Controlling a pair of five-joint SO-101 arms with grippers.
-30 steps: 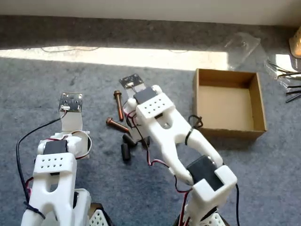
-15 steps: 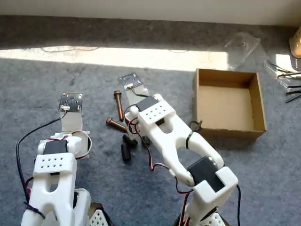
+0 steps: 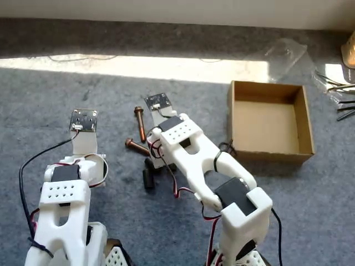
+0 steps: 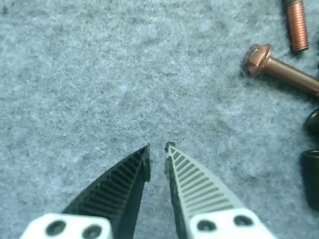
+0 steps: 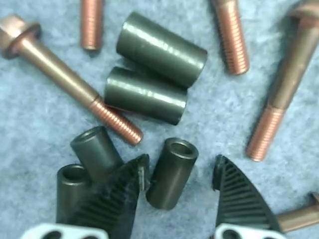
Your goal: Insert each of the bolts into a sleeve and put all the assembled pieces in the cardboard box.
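Plainly little is done yet. On the grey surface (image 3: pixel 83 183) the box (image 3: pixel 269 124) stands empty, well off to one side of the right jaws and farther again from the left jaws. No bolt sits in a sleeve as far as the pictures show, so every pairing and every drop into the box is left to do.

The right arm (image 3: pixel 191 152) stretches out over the heap of parts, and its jaws are spread wide and point down into it. The bolts (image 5: pixel 60 64) lie loose beyond the tips. One long bolt runs slantwise ahead of one jaw, its threaded end near the tip, another (image 5: pixel 281 84) lies ahead of the other jaw, and the ends of two more poke in farther out. A fifth shank (image 5: pixel 299 216) shows just outside the second jaw.

Of the sleeves (image 5: pixel 162 42), two lie side by side on their flanks straight ahead of the gap, touching each other. One sleeve (image 5: pixel 172 174) lies tilted between the right jaws with its open end away from the wrist, close against one jaw and with room to the other. It is bracketed but not pinched. Two more (image 5: pixel 92 152) lean just outside the nearer jaw, partly behind it.

The left jaws are drawn almost together with a thin slit at the tips, and they hold nothing over bare surface. A bolt (image 4: pixel 284 69) lies ahead of them on the pale jaw's side, well apart.
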